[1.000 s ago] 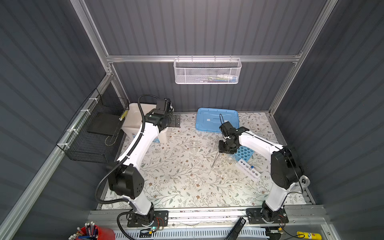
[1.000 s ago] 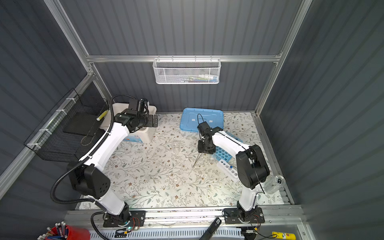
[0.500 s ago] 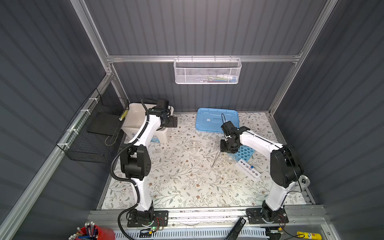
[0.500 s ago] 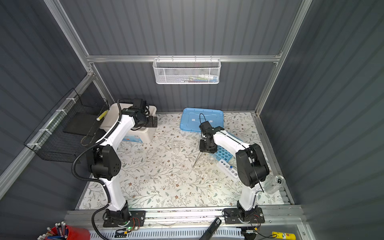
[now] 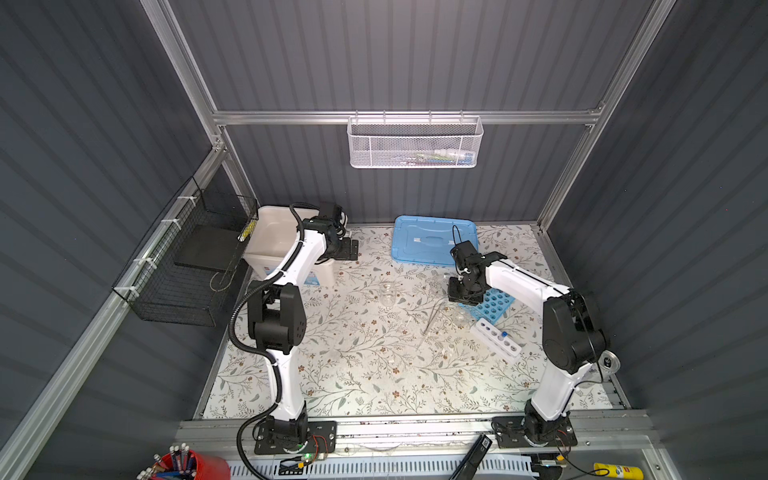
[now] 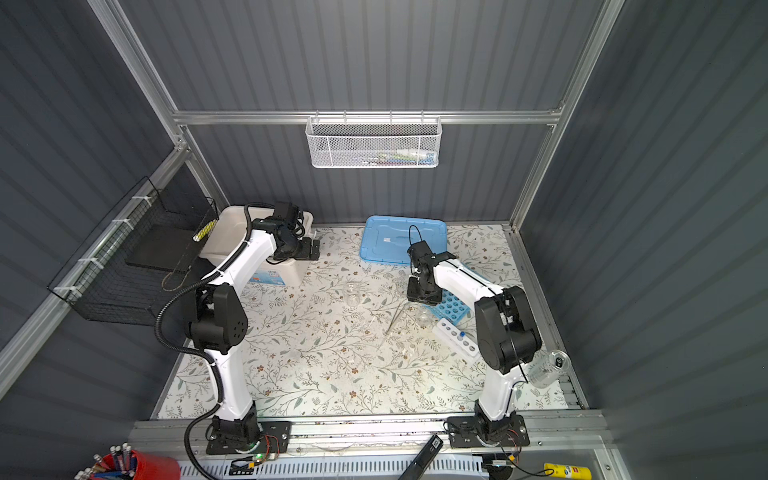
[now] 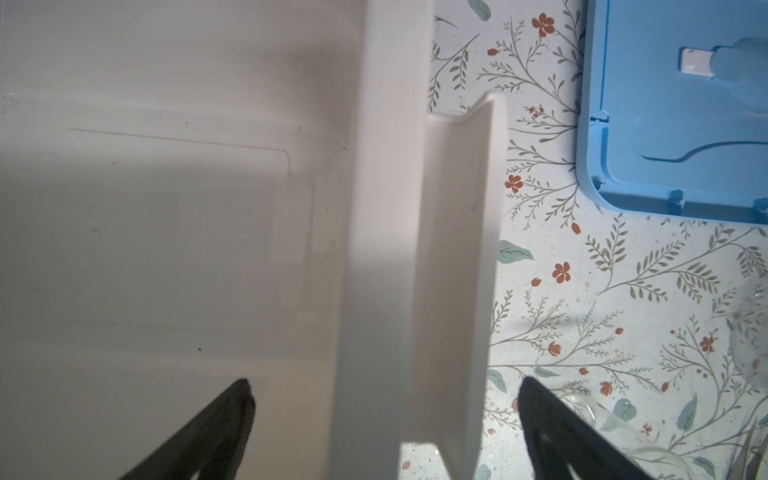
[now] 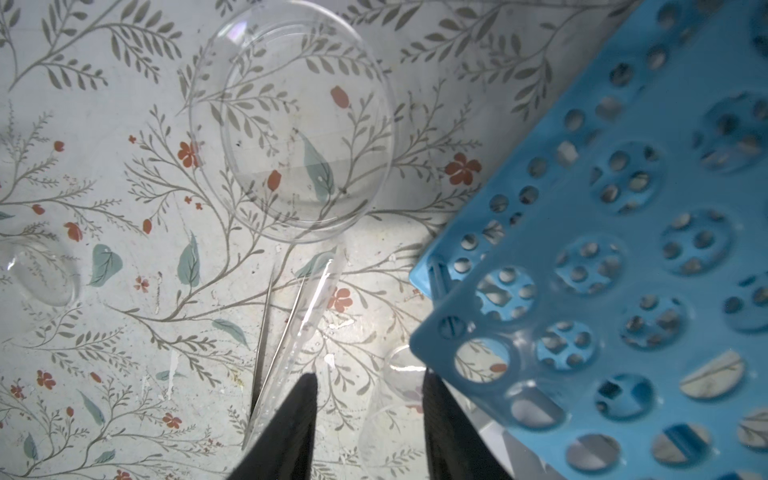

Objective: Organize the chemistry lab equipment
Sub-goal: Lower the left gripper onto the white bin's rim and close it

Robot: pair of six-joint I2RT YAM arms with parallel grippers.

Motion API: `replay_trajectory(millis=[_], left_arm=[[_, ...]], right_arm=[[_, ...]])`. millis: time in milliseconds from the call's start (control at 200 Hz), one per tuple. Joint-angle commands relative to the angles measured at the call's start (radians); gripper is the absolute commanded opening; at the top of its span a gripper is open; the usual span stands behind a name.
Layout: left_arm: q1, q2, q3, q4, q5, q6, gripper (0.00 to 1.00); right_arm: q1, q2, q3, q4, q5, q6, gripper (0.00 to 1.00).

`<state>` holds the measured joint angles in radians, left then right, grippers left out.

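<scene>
My left gripper [image 5: 348,249] [image 7: 384,390] is open and straddles the rim of the big white bin [image 7: 386,166]; nothing is between its fingers. The right gripper [image 5: 463,291] [image 8: 370,384] hangs open beside a corner of the blue many-holed rack [image 5: 491,305] [image 8: 623,270]. A small clear glass vessel [image 8: 401,399] lies below its gap with room on one side. Ahead of it are a clear dish [image 8: 291,124], a long clear tube [image 8: 316,299] and thin rods [image 8: 270,332] [image 5: 432,320]. A glass beaker [image 5: 387,293] stands mid-table. The small white rack [image 5: 496,336] holds a blue-capped tube [image 5: 504,333].
The light-blue lid [image 5: 432,239] [image 7: 685,124] lies flat at the back. A white mesh basket [image 5: 415,143] hangs on the back wall and a black wire basket [image 5: 187,266] on the left wall. A can [image 6: 559,361] stands at the right edge.
The left arm's elbow has swung in and toward the back wall, while its gripper stayed at the bin's rim. The right gripper has edged slightly toward the blue rack.
</scene>
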<state>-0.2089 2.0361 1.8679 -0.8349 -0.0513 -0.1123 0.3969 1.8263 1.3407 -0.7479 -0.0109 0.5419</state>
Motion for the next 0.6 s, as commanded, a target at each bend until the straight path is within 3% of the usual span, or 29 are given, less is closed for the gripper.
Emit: replay_trajectory(millis=[0, 375, 595], left_arm=[[0.010, 0.001, 0.024, -0.038, 0.016, 0.019, 1.00], [0.020, 0.006, 0.023, -0.054, 0.011, 0.017, 1.00], [0.020, 0.005, 0.013, -0.075, 0.019, 0.013, 0.94]], right_arm=[[-0.028, 0.012, -0.019, -0.004, 0.033, -0.013, 0.44], [-0.109, 0.021, -0.035, 0.019, 0.020, -0.048, 0.44], [-0.150, 0.024, -0.026, 0.020, 0.035, -0.067, 0.44]])
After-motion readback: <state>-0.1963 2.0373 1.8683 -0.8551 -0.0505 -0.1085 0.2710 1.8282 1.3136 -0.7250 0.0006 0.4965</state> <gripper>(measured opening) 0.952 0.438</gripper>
